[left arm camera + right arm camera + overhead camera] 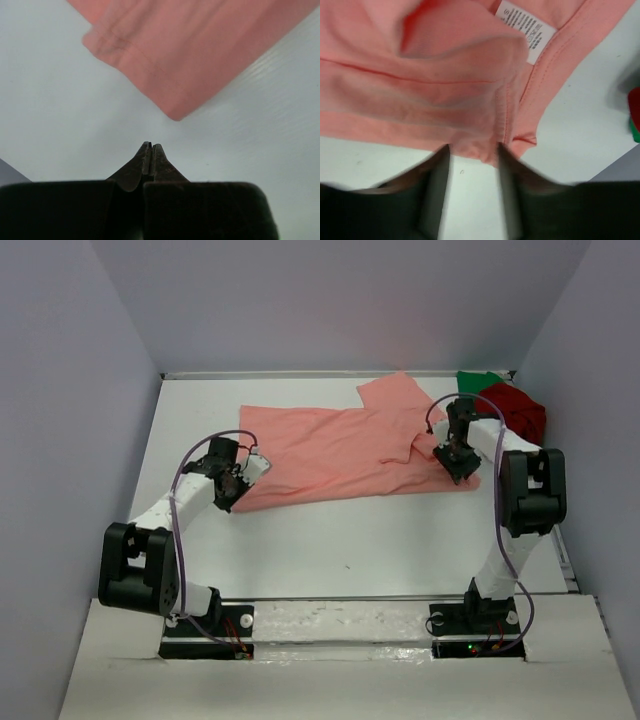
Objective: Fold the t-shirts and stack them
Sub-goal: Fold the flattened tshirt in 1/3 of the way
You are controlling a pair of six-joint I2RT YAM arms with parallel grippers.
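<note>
The salmon-pink t-shirt (340, 450) lies spread and rumpled across the far half of the white table (350, 550). Its corner (175, 107) lies just ahead of my left gripper (151, 146), which is shut with nothing in it, at the shirt's near left corner (230, 498). My right gripper (472, 150) is at the shirt's right end (460, 470). Its jaws stand apart, with a bunched hem of the pink shirt (480, 150) between the tips. The dark red t-shirt (518, 408) and the green t-shirt (478, 381) lie crumpled in the far right corner.
Grey walls close in the table on three sides. The shirt's white neck label (527, 25) faces up beside the collar seam. The dark red (635, 105) and green (636, 135) cloth show at the right edge of the right wrist view.
</note>
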